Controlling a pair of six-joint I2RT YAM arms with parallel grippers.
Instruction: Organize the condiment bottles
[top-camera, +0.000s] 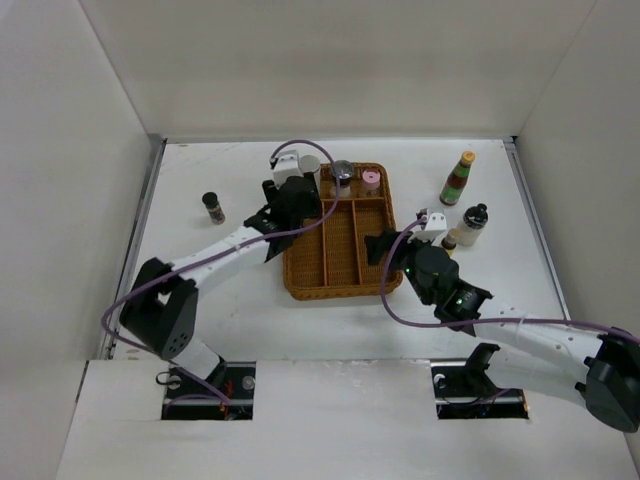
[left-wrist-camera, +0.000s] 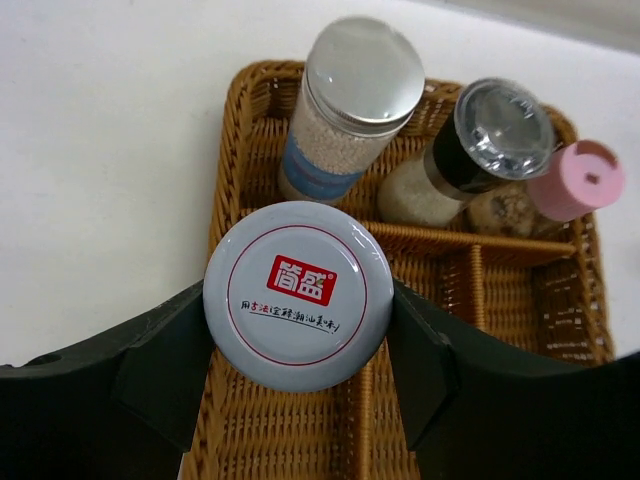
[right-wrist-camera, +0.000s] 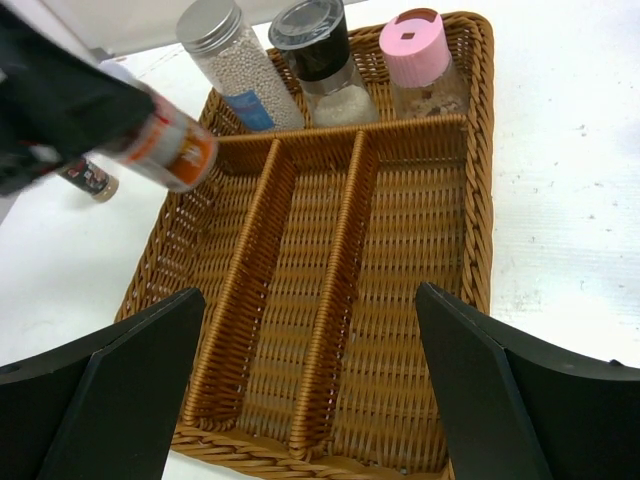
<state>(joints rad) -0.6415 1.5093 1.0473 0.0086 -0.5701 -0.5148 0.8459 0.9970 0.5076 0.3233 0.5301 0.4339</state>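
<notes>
My left gripper (left-wrist-camera: 298, 335) is shut on a jar with a white cap and red logo (left-wrist-camera: 297, 290). It holds the jar over the left side of the wicker tray (left-wrist-camera: 250, 100). In the right wrist view this jar (right-wrist-camera: 168, 148) is tilted and shows an orange label. A silver-lid jar (left-wrist-camera: 355, 100), a black-capped grinder (left-wrist-camera: 480, 145) and a pink-capped jar (left-wrist-camera: 575, 182) stand in the tray's far compartment. My right gripper (right-wrist-camera: 310, 370) hangs open over the tray's right edge, empty. A green bottle with a yellow cap (top-camera: 458, 178) stands at the far right.
A small dark-capped jar (top-camera: 213, 207) stands on the table left of the tray. A black-capped bottle (top-camera: 472, 224) and a smaller jar (top-camera: 450, 240) stand right of the tray, close to my right arm. White walls enclose the table on three sides.
</notes>
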